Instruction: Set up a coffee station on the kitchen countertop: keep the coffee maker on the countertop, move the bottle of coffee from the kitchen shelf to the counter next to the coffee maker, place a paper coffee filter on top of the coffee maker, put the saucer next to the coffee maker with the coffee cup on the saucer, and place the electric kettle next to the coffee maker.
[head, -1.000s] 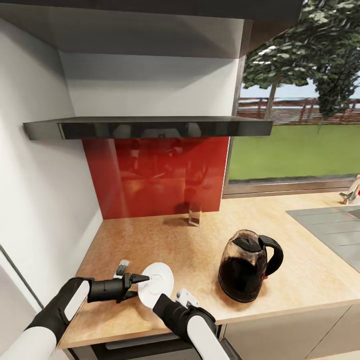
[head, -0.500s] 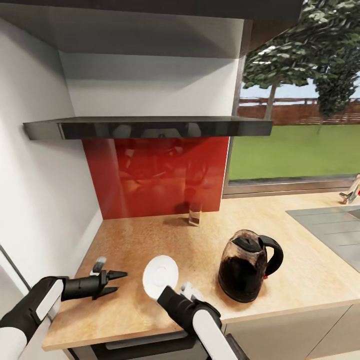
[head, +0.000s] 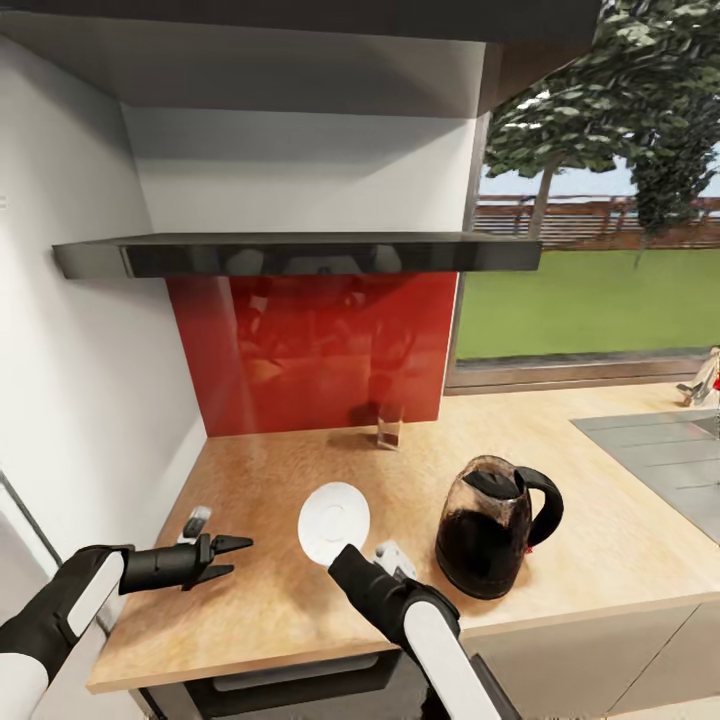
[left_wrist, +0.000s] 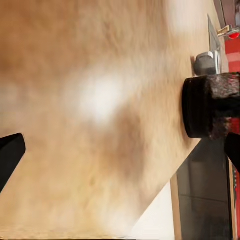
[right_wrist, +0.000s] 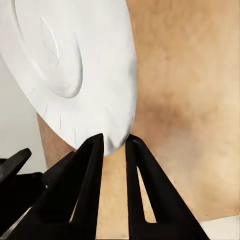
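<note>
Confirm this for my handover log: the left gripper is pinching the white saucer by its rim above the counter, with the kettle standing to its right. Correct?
Not quite: the right gripper pinches the saucer by its rim, as the right wrist view shows. The left gripper is open and holds nothing. The kettle does stand to the saucer's right.

head view looks down over the countertop (head: 300, 480); both wrist views sit close above it, the left one showing the electric kettle (head: 495, 540) at 3 o'clock.
</note>
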